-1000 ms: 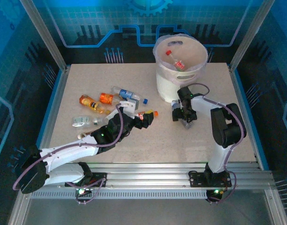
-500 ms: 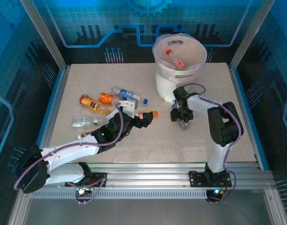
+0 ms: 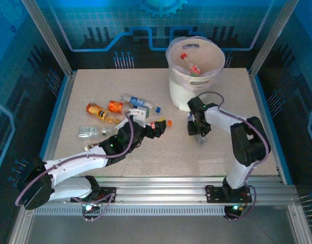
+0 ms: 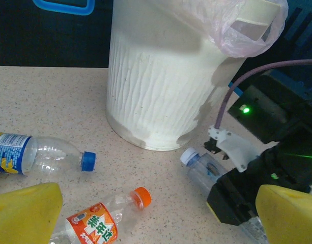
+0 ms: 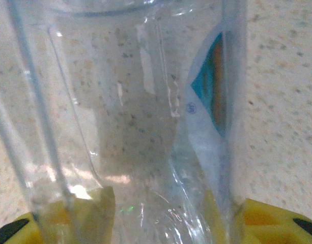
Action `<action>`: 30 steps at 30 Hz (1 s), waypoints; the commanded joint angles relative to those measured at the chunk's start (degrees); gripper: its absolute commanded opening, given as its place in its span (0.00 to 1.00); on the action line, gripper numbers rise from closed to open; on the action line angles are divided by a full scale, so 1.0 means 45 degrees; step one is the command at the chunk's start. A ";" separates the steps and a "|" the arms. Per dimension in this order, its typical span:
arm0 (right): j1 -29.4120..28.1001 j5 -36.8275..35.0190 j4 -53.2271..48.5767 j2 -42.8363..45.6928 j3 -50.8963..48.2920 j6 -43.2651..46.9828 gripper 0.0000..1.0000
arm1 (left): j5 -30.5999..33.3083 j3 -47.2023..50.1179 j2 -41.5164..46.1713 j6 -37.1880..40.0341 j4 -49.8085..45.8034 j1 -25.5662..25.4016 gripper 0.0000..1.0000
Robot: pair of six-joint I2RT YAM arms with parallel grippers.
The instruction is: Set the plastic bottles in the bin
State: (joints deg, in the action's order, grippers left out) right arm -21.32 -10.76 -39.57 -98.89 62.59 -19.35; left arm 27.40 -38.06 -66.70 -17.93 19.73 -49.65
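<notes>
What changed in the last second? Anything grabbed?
The right gripper drew back slightly and closed in around the clear bottle beside the bin; a firm grip is not certain. The left gripper stayed open, and the loose bottles stayed put.

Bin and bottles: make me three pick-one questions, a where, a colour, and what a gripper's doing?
1. Where's the bin? A near-left corner. B between the arms' bases. C far side of the table, right of middle.
2. Cap colour of the red-labelled bottle by the left gripper? A black. B orange. C green.
3. The left gripper is: A open. B shut on a bottle. C shut empty.
1 C: top view shows it by the far edge. 2 B: orange in the left wrist view. 3 A: yellow fingers wide apart.
</notes>
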 commanded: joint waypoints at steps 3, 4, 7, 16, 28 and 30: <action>0.0001 -0.1243 -0.1368 0.1591 -0.0328 -0.0825 0.31 | 0.0282 0.0197 0.0278 -0.0215 -0.0106 0.0115 0.99; 0.0041 -0.1519 -0.1586 0.1861 -0.0351 -0.1054 0.29 | 0.0279 0.0197 0.0322 -0.0243 -0.0152 0.0114 0.99; 0.0193 -0.2194 -0.2177 0.2734 -0.0472 -0.1453 0.28 | 0.0217 0.0216 0.0448 -0.0282 -0.0310 0.0115 0.99; 0.1115 -0.3274 -0.3822 0.6478 0.0390 -0.1752 0.26 | 0.0222 0.0430 0.0583 -0.0353 -0.0306 0.0104 0.99; 0.0998 -0.2428 -0.3432 0.6347 0.5919 0.0504 0.26 | -0.0014 0.0383 0.0276 -0.0545 -0.0022 0.0115 0.99; 0.0937 -0.2258 -0.3246 0.5576 0.7317 0.0976 0.26 | -0.0085 0.0353 0.0318 -0.0586 -0.0135 0.0115 0.99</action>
State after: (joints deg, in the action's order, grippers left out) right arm -16.78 -22.59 -55.31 -69.80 88.88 -19.53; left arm 27.38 -36.58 -65.21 -19.44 18.33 -49.60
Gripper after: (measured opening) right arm 0.457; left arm 0.989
